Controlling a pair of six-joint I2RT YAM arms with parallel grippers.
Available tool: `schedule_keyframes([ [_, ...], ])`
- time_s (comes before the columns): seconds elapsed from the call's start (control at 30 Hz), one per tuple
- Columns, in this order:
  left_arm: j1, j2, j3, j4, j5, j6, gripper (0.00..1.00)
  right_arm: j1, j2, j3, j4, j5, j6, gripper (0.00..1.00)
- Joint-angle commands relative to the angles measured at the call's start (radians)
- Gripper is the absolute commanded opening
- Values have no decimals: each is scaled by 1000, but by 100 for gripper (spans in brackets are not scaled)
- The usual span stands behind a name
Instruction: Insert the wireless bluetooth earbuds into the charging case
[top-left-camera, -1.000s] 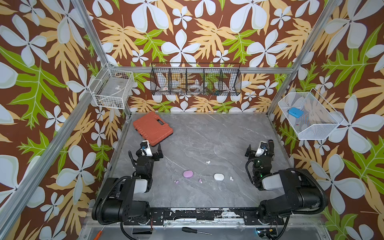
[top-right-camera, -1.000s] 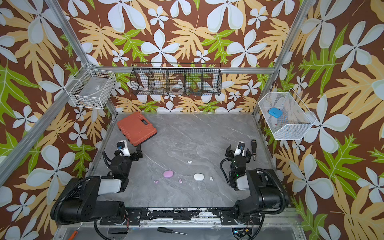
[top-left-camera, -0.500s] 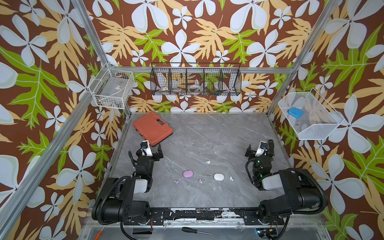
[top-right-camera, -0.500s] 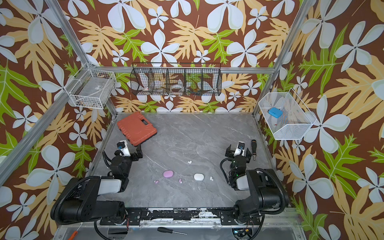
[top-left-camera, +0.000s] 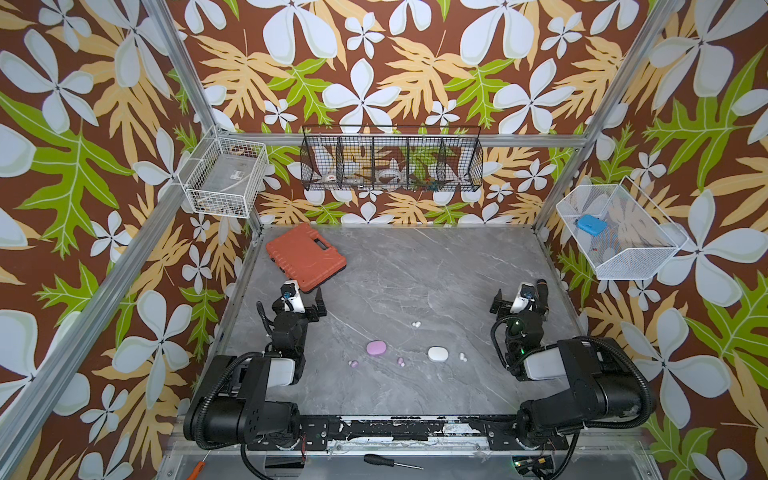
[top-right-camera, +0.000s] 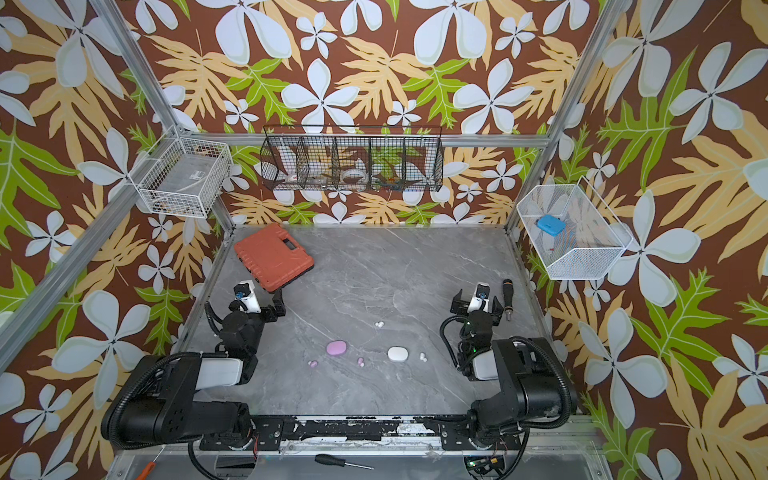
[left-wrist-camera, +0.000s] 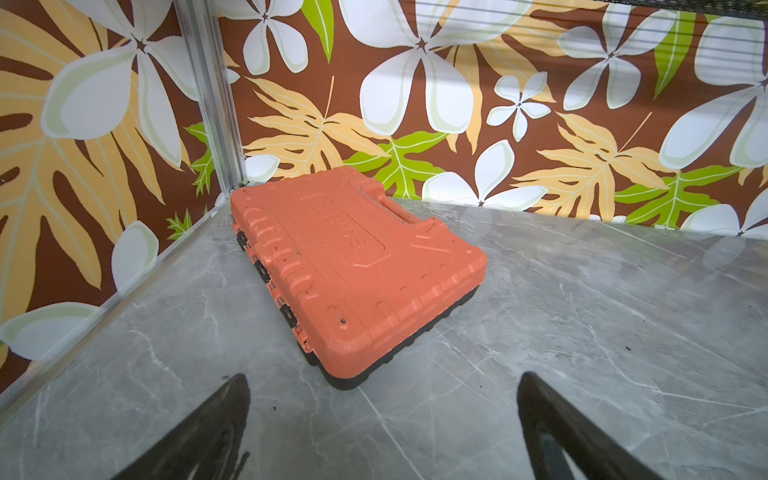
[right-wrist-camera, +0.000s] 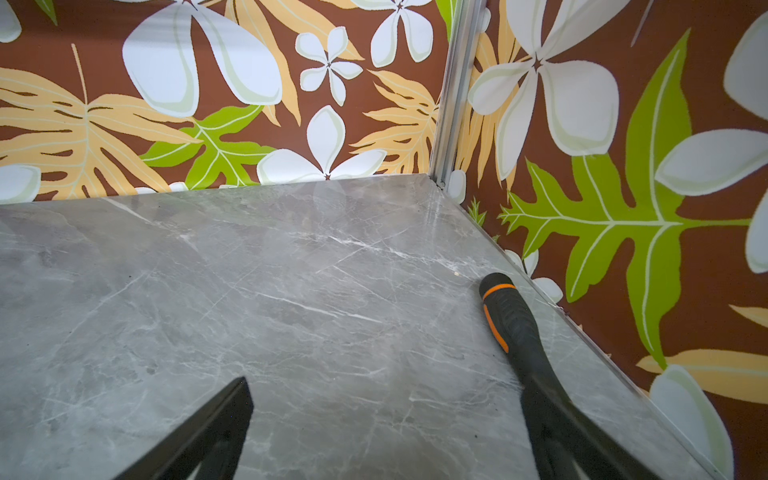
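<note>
Two pebble-shaped charging cases lie on the grey table in both top views: a lilac case (top-left-camera: 376, 348) and a white case (top-left-camera: 438, 354). The earbuds lie loose around them. One lilac earbud (top-left-camera: 353, 364) is left of the lilac case and another lilac earbud (top-left-camera: 401, 361) lies between the cases. A white earbud (top-left-camera: 462, 356) sits right of the white case and a white earbud (top-left-camera: 415, 324) lies farther back. My left gripper (top-left-camera: 305, 293) (left-wrist-camera: 382, 415) is open at the left, apart from them. My right gripper (top-left-camera: 519, 293) (right-wrist-camera: 384, 415) is open at the right. Neither wrist view shows cases or earbuds.
An orange tool case (top-left-camera: 305, 257) (left-wrist-camera: 353, 270) lies at the back left, just ahead of my left gripper. A black and orange screwdriver handle (top-right-camera: 507, 295) (right-wrist-camera: 507, 320) lies beside my right gripper by the right wall. Wire baskets (top-left-camera: 390, 162) hang on the walls.
</note>
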Motion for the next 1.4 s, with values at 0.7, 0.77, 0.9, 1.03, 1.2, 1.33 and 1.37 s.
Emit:
schedule_keyframes([
  [0.7,2,-589,410,-1048,-25,-554,100,109,-704,219,-939,291,533,99],
  [0.77,2,-624,453,-1186,57,-590,100,60,-749,232,-949,80,502,100],
  [0.9,2,-714,460,-1305,129,-660,100,57,-744,297,-1085,-14,581,100],
  [1.03,-6,-745,460,-1408,329,-625,100,59,-683,414,-1309,-164,630,100],
  [1.2,-38,-767,425,-1593,401,-722,100,130,-638,484,-1483,-243,592,100],
  [1.33,-153,-754,444,-1757,316,-786,100,196,-608,525,-1647,-225,532,100],
  [1.37,-189,-742,460,-1803,280,-800,100,212,-602,531,-1678,-220,520,99],
])
